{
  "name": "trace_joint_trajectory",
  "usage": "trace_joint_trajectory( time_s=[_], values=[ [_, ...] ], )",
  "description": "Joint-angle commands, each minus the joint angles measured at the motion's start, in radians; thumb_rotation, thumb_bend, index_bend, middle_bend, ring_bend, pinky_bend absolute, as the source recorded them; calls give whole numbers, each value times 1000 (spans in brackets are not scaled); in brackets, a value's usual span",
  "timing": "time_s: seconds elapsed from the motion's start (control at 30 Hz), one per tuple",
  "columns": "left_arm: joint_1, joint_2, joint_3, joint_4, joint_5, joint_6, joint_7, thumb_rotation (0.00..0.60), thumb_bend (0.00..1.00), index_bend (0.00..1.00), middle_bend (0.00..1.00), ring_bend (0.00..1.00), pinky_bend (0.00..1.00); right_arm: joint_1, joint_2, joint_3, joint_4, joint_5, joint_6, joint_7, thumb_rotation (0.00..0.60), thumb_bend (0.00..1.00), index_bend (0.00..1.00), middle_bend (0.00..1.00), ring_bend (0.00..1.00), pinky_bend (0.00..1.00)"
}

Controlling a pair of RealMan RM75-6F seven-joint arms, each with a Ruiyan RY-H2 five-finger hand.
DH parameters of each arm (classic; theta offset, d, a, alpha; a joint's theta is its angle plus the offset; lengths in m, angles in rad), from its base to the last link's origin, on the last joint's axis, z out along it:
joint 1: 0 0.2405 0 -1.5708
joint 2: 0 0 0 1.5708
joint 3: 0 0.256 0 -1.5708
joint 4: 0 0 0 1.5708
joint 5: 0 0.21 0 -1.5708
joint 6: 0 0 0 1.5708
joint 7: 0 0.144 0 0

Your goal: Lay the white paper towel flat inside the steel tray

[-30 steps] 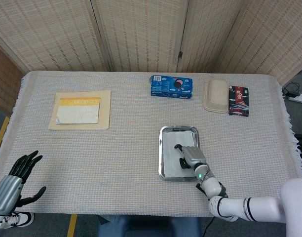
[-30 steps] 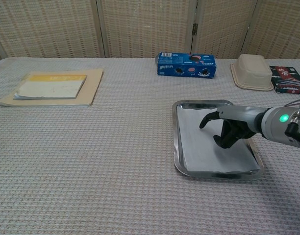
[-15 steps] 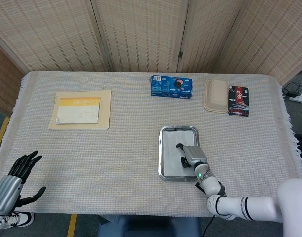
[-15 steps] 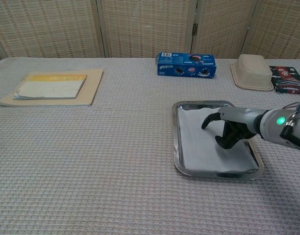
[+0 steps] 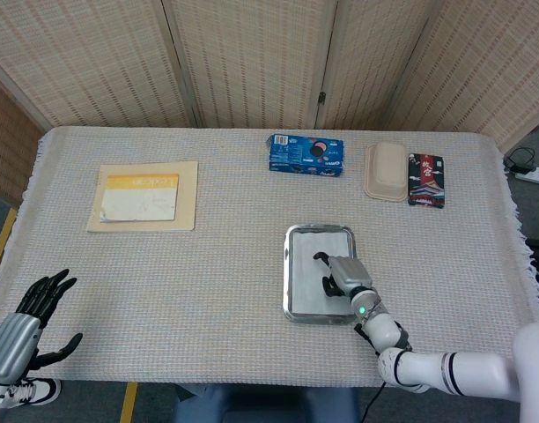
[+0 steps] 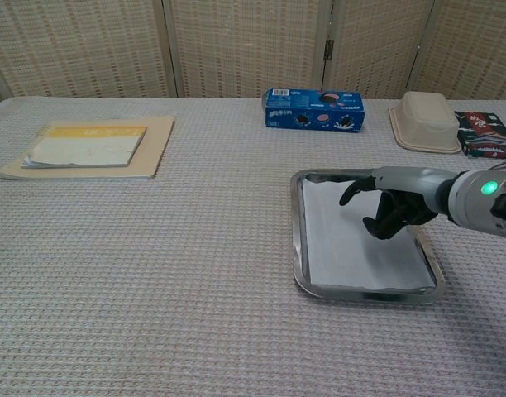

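Note:
The steel tray (image 5: 287, 275) (image 6: 297, 240) sits right of the table's middle, near the front. The white paper towel (image 5: 306, 280) (image 6: 342, 248) lies spread flat inside it, covering most of the bottom. My right hand (image 5: 339, 273) (image 6: 394, 208) hovers just above the towel's right part, thumb out to the left, fingers bent downward, holding nothing. My left hand (image 5: 36, 308) hangs off the table's front left corner with fingers spread and nothing in it; the chest view does not show it.
A blue cookie box (image 5: 306, 154) (image 6: 313, 109) stands at the back centre. Right of it are a beige lidded container (image 5: 386, 171) (image 6: 423, 120) and a dark snack packet (image 5: 425, 180) (image 6: 485, 134). A yellow-white booklet on a board (image 5: 143, 196) (image 6: 88, 146) lies back left.
My right hand has lifted off the towel and drawn slightly toward the tray's right rim. The towel stays flat in the tray. The left hand has not moved.

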Motion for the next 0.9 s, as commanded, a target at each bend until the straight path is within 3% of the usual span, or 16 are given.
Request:
trace_joint_trajectory(
  time_s=[0.03, 0.17, 0.23, 0.27, 0.37, 0.47, 0.63, 0.77, 0.9],
  values=[
    [1, -1, -1, 2, 1, 5, -1, 600, 383, 0, 0, 0, 0, -47, 59, 17, -69, -90, 0, 77, 600, 694, 196, 1000, 1000, 1000],
    [4, -4, -3, 6, -1, 9, 8, 600, 383, 0, 0, 0, 0, -192, 157, -6, -180, -398, 77, 263, 600, 694, 132, 949, 947, 974],
    [3, -8, -5, 7, -6, 4, 18, 600, 383, 0, 0, 0, 0, -263, 200, -46, -202, -565, 127, 347, 600, 694, 72, 789, 799, 854],
    [2, -11, -6, 7, -8, 1, 27, 600, 383, 0, 0, 0, 0, -309, 223, -76, -200, -678, 172, 404, 600, 694, 44, 661, 687, 744],
    [1, -21, -11, 11, -14, -4, 52, 600, 383, 0, 0, 0, 0, -417, 239, -142, -125, -942, 340, 536, 600, 694, 15, 386, 417, 460],
    [2, -34, -20, 16, -28, -7, 86, 600, 383, 0, 0, 0, 0, -533, 191, -198, 73, -1160, 581, 591, 600, 694, 14, 290, 293, 295],
    [5, -51, -20, 15, -24, -6, 134, 600, 383, 0, 0, 0, 0, -639, 165, -243, 275, -1240, 722, 547, 600, 694, 13, 178, 213, 201],
    [11, -65, -27, 19, -29, 6, 159, 600, 384, 0, 0, 0, 0, -716, 143, -265, 419, -1245, 772, 473, 600, 694, 0, 46, 71, 22],
    [10, -68, -32, 17, -48, -8, 189, 600, 383, 0, 0, 0, 0, -746, 141, -271, 432, -1255, 798, 507, 600, 671, 0, 0, 1, 0]
  ],
)
